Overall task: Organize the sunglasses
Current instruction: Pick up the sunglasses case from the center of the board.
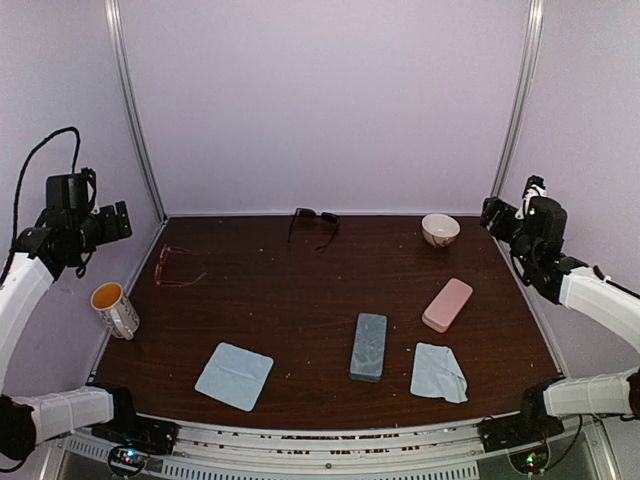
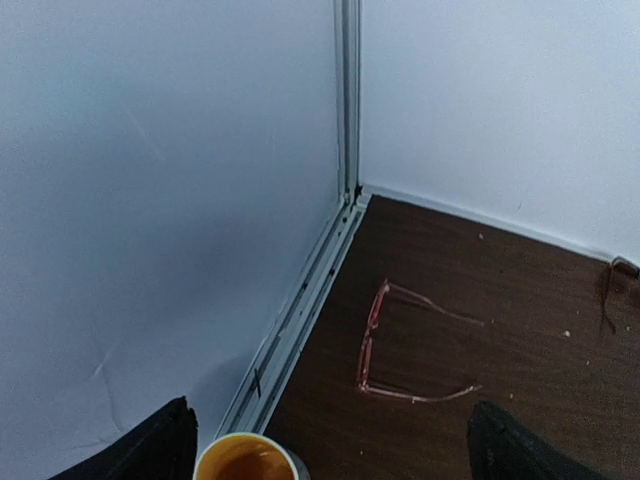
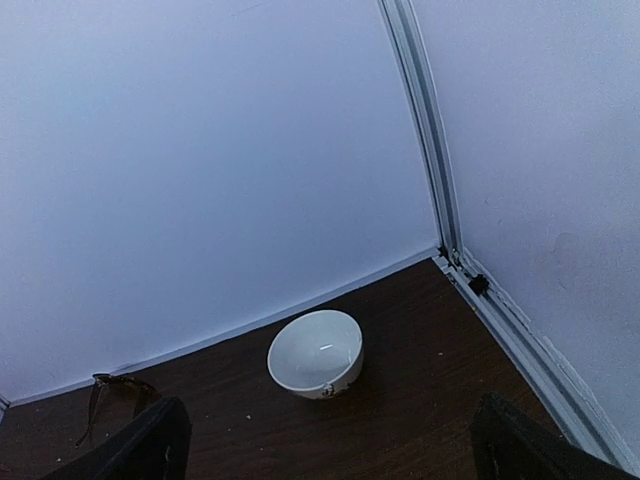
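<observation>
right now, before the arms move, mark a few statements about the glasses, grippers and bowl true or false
1. The wire glasses lie unfolded at the left of the table. True.
2. The dark sunglasses are inside the pink case. False: they lie bare at the table's back edge, apart from that case.
3. The left gripper and right gripper are open and hold nothing. True.
4. The bowl stands right beside the mug. False: the bowl is at the back right and the mug is at the left edge.
</observation>
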{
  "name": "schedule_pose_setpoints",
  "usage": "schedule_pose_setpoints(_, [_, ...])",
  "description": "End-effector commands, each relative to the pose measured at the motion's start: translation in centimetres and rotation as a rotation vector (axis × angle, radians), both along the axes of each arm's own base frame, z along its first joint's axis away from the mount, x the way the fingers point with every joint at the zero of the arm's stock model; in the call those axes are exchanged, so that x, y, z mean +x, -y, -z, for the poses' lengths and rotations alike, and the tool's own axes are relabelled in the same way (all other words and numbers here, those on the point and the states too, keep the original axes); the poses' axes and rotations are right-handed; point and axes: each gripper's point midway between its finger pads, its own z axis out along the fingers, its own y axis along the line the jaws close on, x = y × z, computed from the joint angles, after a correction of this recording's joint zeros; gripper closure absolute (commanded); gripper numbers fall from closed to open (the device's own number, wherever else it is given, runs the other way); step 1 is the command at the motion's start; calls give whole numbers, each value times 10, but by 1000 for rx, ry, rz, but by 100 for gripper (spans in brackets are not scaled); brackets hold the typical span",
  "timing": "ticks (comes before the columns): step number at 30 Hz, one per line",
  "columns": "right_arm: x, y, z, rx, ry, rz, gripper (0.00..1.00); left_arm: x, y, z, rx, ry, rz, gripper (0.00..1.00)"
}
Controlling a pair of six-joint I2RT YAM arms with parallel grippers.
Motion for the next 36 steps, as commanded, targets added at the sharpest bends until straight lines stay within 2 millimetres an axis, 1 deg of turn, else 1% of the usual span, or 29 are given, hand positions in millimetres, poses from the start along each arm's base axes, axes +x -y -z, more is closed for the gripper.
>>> schedule_pose_setpoints(1, [-2,-8,5,106,-37,-31,0,-18,15,44,3,-171,105,2])
schedule_pose_setpoints(3, [0,-20,12,110,-61,-102,0,-21,21,57,-16,-210,137,2])
schedule_pose_setpoints(5, [3,-33,24,100,-123,-174,0,-22,28,66,-24,-233,184,2])
schedule_pose_setpoints(6, [3,-35,31,98,-164,-183,0,-23,30,69,-22,-238,197,2])
schedule_pose_setpoints(8, [2,-33,42,111,-245,-163,0,-25,30,67,-11,-229,202,2])
schedule_pose_setpoints(9, [1,-33,42,118,-274,-155,0,-25,30,65,-4,-226,205,2])
schedule_pose_setpoints(12, [-7,-30,53,137,-361,-124,0,-25,27,62,26,-222,200,2])
schedule_pose_setpoints(17, [-25,-22,66,127,-516,-43,0,-22,28,59,24,-209,208,2])
schedule_pose_setpoints(21, [-43,-15,79,87,-639,54,0,-22,31,62,11,-212,222,2])
schedule_pose_setpoints(26, [-55,-18,93,64,-748,135,0,-19,37,63,-4,-217,256,2])
schedule_pose_setpoints(32, [-61,-39,120,55,-876,141,0,-21,36,62,3,-210,250,2])
schedule_pose_setpoints(36, [-58,-59,135,69,-934,93,0,-21,38,62,1,-212,260,2])
